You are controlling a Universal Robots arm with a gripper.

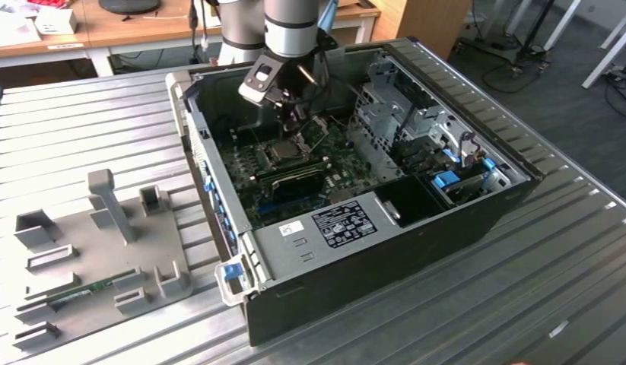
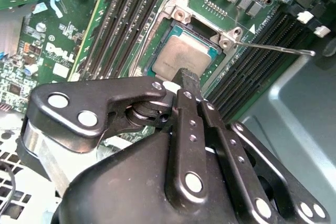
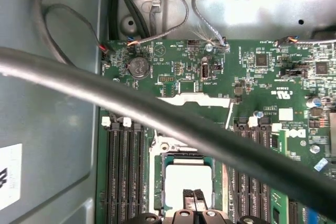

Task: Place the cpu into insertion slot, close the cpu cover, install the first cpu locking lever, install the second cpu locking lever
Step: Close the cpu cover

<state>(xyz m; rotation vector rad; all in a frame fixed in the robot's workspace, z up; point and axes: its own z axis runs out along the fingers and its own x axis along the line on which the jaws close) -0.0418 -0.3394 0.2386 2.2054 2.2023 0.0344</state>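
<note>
Though the cpu sat in the slot, the gripper hung just over it, jaws closed tip to tip. Second wrist view showed a thin lever angled out beside the slot. First wrist view showed a cable and a white sticker on the case wall. Exterior view showed a black printed label at the case's near end.

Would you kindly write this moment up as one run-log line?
gripper: shut, tips over cpu | cpu: lying in insertion slot

The arm reaches down from above, its gripper tightly closed.
</note>
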